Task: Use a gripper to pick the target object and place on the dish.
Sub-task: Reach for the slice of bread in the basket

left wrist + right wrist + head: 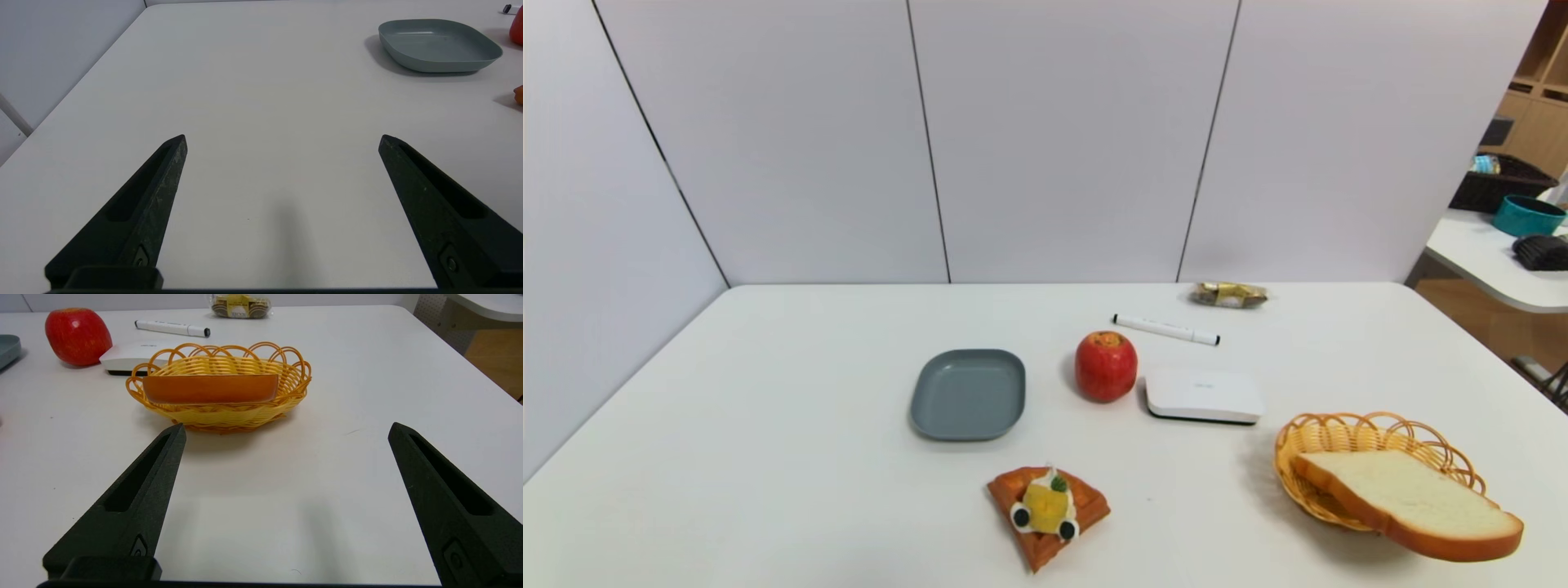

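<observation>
I see my right gripper [286, 428] hanging low over the table [253, 490], fingers spread wide, holding nothing. Just ahead of it sits the wicker basket [229, 412], and the toast slice [210, 388] lies tilted in it, crust edge toward me, jutting over the near rim. Beyond the basket are a white box [126, 355], an apple [77, 336] and a marker [171, 328]. My left gripper [282, 136] is also wide and empty; the dish [439, 45] lies well ahead of it toward my right.
</observation>
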Available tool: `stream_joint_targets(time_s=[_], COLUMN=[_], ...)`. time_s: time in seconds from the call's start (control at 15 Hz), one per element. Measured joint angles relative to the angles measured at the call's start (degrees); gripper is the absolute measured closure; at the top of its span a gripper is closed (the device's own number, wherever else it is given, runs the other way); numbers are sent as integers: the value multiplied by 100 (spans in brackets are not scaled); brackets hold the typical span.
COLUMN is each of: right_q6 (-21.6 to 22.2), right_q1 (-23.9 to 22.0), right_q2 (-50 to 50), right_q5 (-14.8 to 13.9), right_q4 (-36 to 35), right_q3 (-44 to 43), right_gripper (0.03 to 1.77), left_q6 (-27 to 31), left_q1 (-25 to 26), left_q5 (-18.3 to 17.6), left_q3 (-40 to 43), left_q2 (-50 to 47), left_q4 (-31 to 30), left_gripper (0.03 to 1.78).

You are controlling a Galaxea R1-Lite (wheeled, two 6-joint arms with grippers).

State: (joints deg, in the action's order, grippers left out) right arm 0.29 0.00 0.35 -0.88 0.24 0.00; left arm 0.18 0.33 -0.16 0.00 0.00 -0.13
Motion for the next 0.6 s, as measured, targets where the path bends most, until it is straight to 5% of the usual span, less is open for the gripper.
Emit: stream_joint_targets(time_s=[0.27, 0.6], right_q6=[-263, -1136], right_q1=[0, 121], right_q2=[499, 1943], right_q5=[-11, 2], right_q4=[-65, -98], right_q3=[-433, -2807], right_gripper=[9, 9], left_q6=[2, -2], left_q1=[0, 0], left_q5=[-2, -2], left_q3=[0, 0], left_q2=[0, 0], left_q4=[-2, -2], left_gripper=[12, 12])
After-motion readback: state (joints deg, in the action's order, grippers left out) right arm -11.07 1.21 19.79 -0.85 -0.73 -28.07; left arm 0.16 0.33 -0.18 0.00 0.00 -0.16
